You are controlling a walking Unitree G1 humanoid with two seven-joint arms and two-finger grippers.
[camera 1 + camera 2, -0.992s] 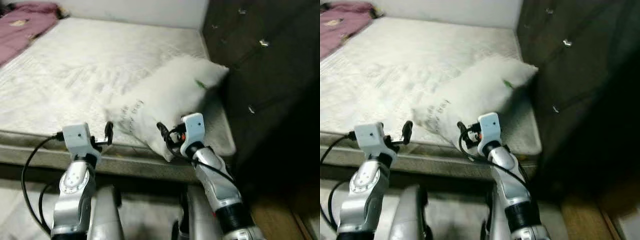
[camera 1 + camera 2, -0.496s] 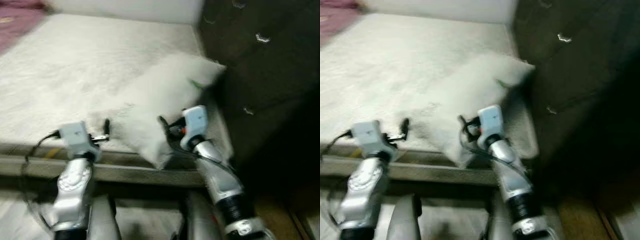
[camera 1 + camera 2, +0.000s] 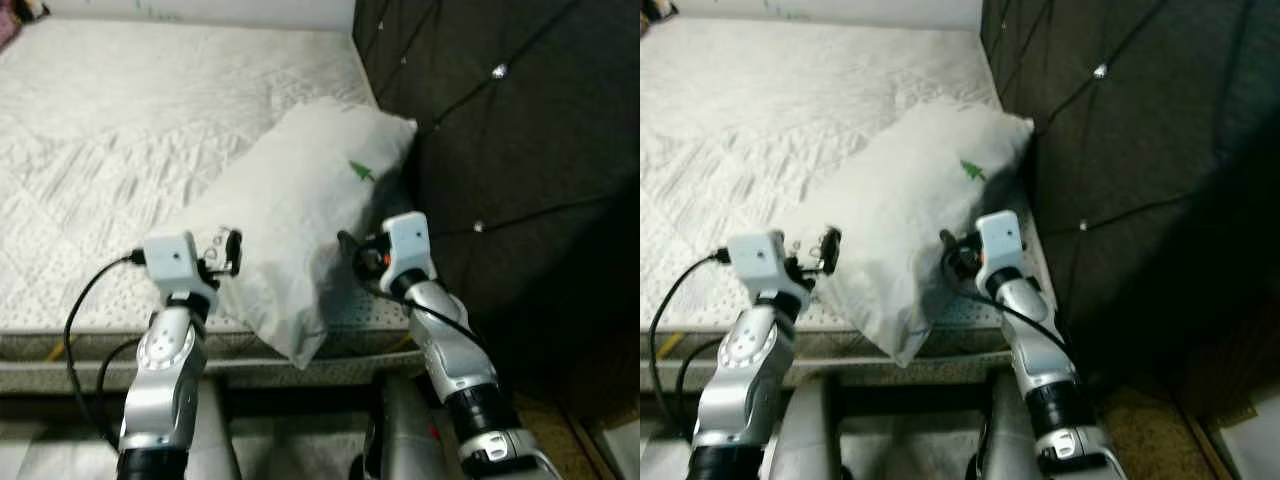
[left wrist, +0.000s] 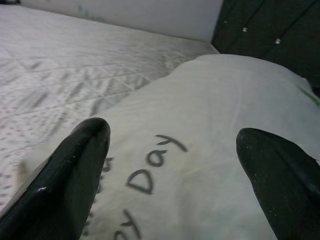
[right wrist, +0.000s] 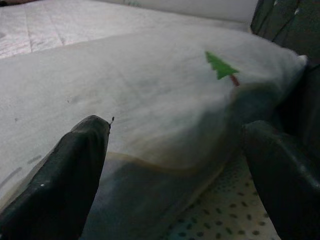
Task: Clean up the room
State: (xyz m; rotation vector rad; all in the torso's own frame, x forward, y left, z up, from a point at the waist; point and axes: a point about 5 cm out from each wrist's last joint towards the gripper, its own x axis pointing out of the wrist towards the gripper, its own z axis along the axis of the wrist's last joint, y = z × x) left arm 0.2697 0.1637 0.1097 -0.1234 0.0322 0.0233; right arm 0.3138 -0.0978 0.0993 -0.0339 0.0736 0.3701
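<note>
Beyond both sets of fingers lies the bare mattress (image 3: 120, 130), with a dark tufted headboard (image 3: 520, 150) rising past the right gripper's outer finger. Across the mattress's near corner rests a white pillow (image 3: 290, 220), one end against the headboard, the other hanging over the edge. Left gripper (image 4: 175, 165) and right gripper (image 5: 175, 170) each hold their fingers spread wide with the pillow between them, seemingly bracketing it for a two-handed lift.
</note>
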